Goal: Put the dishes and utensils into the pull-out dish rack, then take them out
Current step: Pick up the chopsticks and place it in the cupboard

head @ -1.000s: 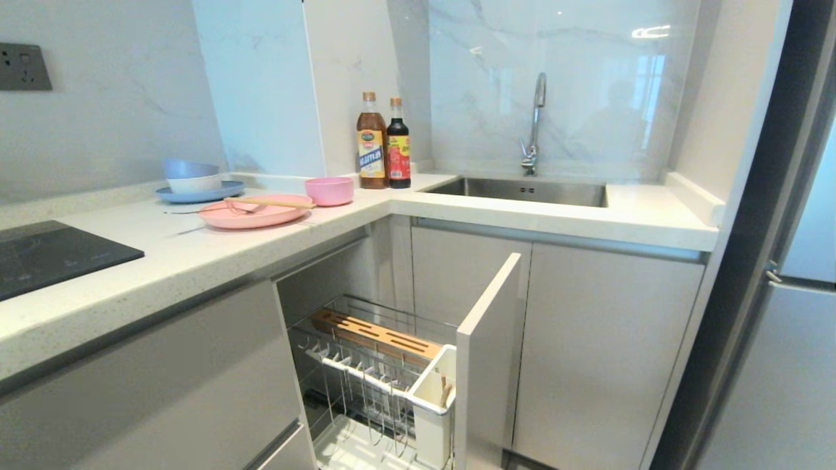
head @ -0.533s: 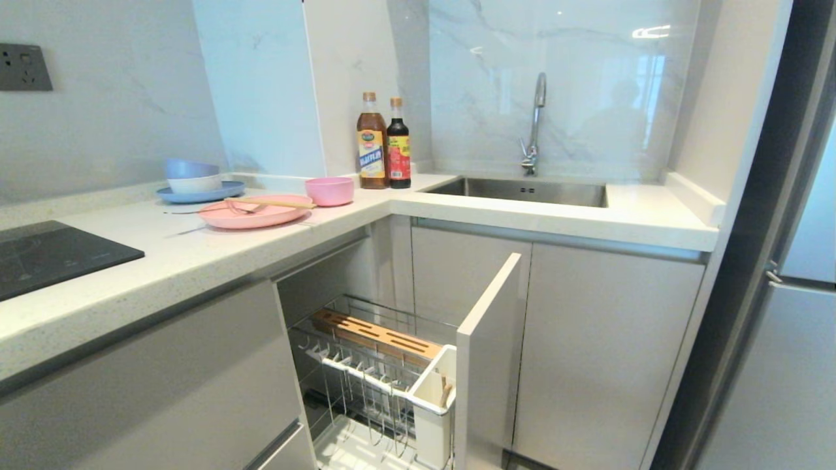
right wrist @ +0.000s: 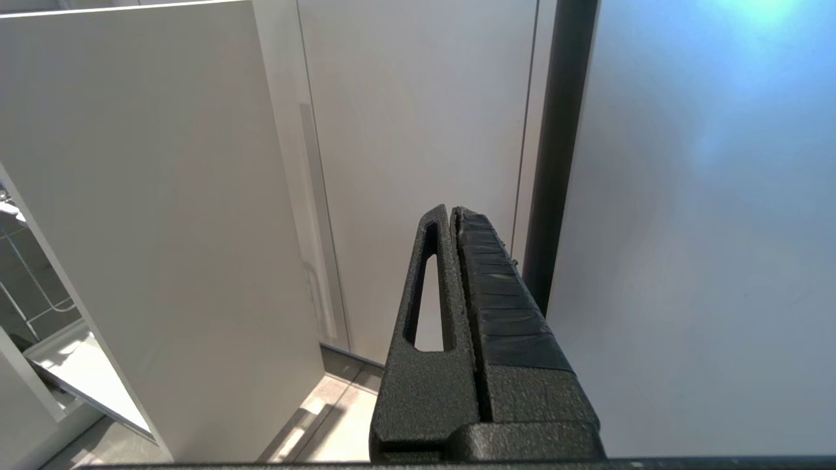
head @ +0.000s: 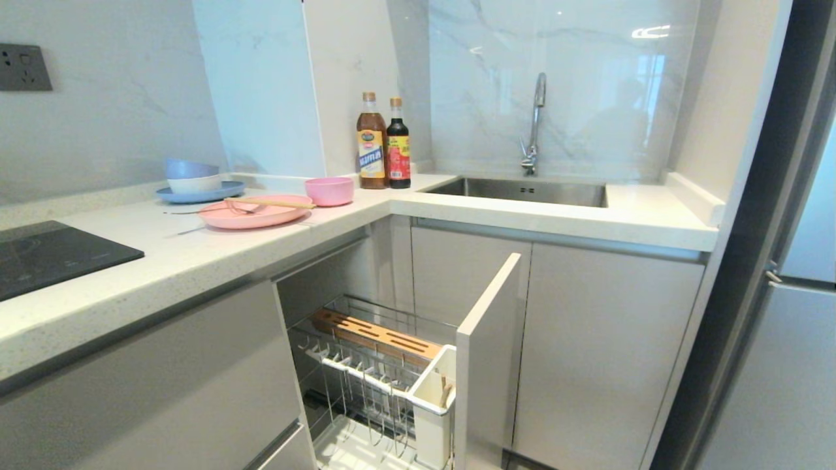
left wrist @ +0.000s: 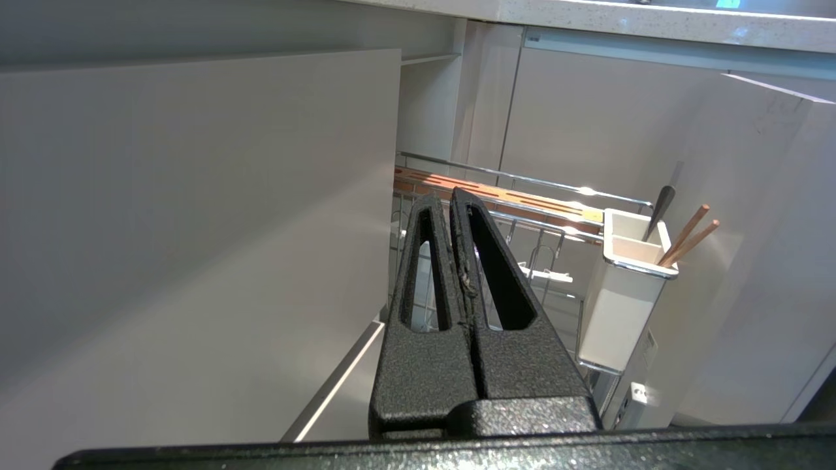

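Observation:
On the counter at the left, a pink plate [head: 253,215] carries light wooden chopsticks [head: 271,203] and the tines of a silver fork [head: 215,210]. A pink bowl [head: 329,190] stands just beside the plate. Below the counter the pull-out dish rack [head: 375,334] is drawn out, its pale front panel [head: 486,339] standing away from the cabinets. My left gripper [left wrist: 445,194] is shut and empty, low in front of the rack [left wrist: 555,186]. My right gripper [right wrist: 450,210] is shut and empty, facing plain cabinet doors. Neither arm shows in the head view.
A white utensil cup [left wrist: 624,287] at the rack's front holds two brown sticks [left wrist: 686,235] and a dark handle [left wrist: 656,209]. A blue plate with stacked bowls [head: 196,183], two bottles [head: 384,143], a sink [head: 522,190] and a cooktop [head: 52,254] are on the counter.

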